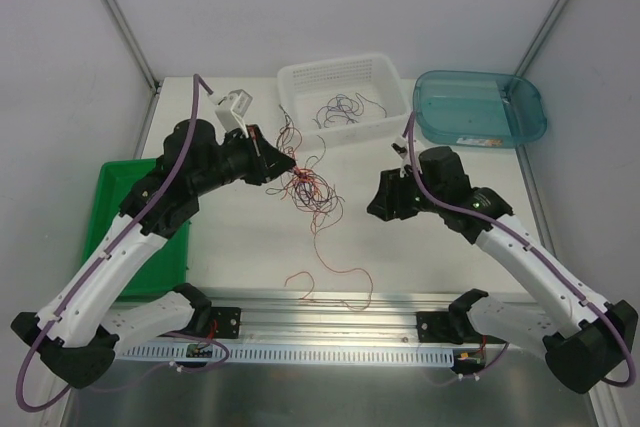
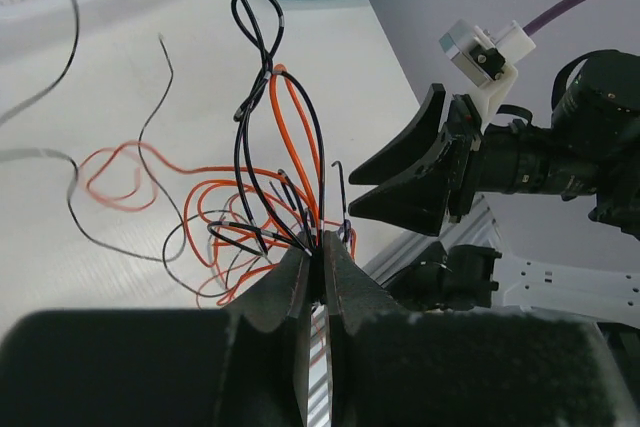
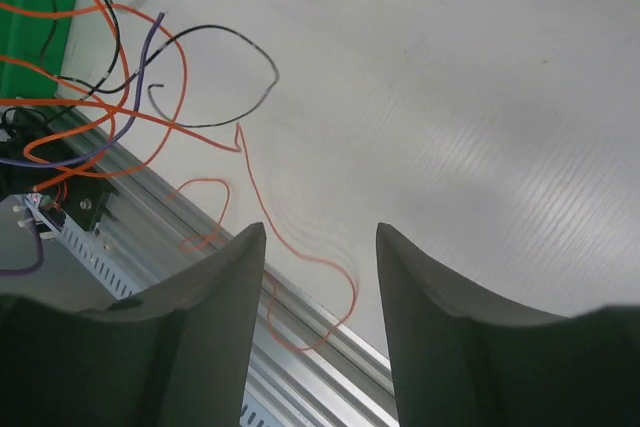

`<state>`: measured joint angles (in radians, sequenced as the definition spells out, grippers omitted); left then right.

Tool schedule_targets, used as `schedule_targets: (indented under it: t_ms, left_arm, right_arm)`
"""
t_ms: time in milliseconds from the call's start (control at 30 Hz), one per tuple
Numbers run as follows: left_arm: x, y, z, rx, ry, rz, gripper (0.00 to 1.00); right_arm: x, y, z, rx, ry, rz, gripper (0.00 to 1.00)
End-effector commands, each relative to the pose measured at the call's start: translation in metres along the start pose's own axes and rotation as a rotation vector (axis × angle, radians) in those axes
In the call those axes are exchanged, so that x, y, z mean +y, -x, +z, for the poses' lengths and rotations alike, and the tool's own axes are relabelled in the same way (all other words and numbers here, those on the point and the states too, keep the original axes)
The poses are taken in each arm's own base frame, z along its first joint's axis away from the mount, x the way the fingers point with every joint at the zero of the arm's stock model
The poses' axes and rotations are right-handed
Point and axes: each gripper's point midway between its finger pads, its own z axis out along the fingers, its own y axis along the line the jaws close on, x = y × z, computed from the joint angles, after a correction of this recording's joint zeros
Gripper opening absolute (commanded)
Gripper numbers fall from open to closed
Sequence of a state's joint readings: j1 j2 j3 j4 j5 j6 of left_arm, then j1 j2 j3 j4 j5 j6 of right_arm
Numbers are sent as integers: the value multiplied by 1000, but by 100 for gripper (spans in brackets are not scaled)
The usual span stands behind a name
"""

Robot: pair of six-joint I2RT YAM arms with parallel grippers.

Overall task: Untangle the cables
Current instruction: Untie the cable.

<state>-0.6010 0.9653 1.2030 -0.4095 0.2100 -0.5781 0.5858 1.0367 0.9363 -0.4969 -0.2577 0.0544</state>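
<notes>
You are pinching a bunch of orange and black cables in your left gripper, its fingers pressed together, the tangle trailing onto the middle of the white table — while your right gripper is hovering partly open, gripping nothing.

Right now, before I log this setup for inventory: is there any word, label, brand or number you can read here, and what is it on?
No text can be read in any of the views.
Pale sticker on the near wall of the teal bin: too small and blurred to read.
White basket and green tray: no marking shows.
</notes>
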Motion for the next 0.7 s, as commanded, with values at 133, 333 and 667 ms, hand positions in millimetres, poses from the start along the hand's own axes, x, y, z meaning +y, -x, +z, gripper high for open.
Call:
schedule_targets:
  t_ms: [133, 333, 667]
  left_arm:
    - [-14, 23, 8, -33, -26, 5, 0]
    - [12, 30, 16, -105, 118, -115, 0]
    - [51, 25, 21, -178, 281, -233, 0]
  right_arm:
    - [17, -6, 1, -40, 47, -79, 55]
    - [44, -21, 13, -116, 156, -76, 54]
    - [58, -12, 44, -139, 47, -128, 55]
